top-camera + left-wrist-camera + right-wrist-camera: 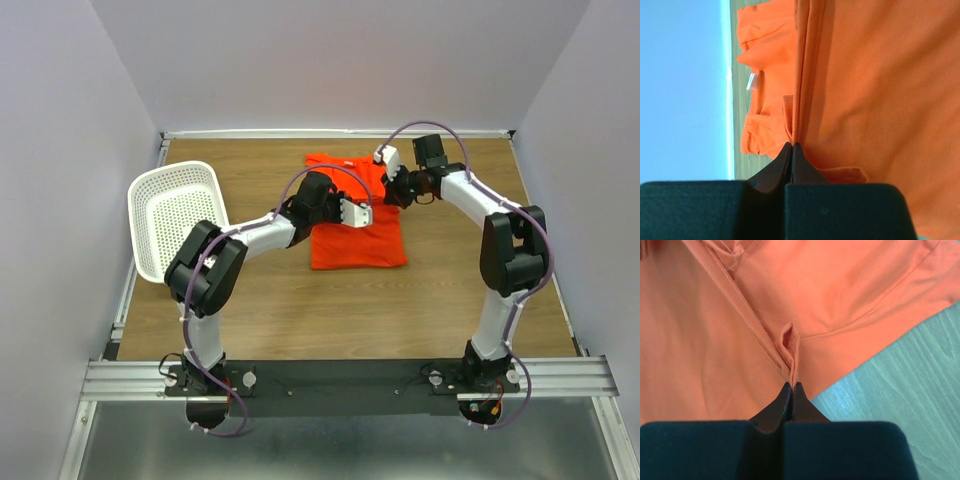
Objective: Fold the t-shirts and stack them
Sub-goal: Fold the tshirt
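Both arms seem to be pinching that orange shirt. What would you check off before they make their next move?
1. Left end effector shut on a fold of the t-shirt: ok.
2. Right end effector shut on a t-shirt edge: ok.
3. T-shirt lying mostly on the table: ok.
4. Basket apart from the t-shirt, at the left: ok.
5. How many cloth layers each pinch holds: cannot tell.

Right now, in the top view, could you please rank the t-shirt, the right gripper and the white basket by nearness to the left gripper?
1. t-shirt, pinched in the left gripper.
2. right gripper, just beyond it.
3. white basket, far left edge.
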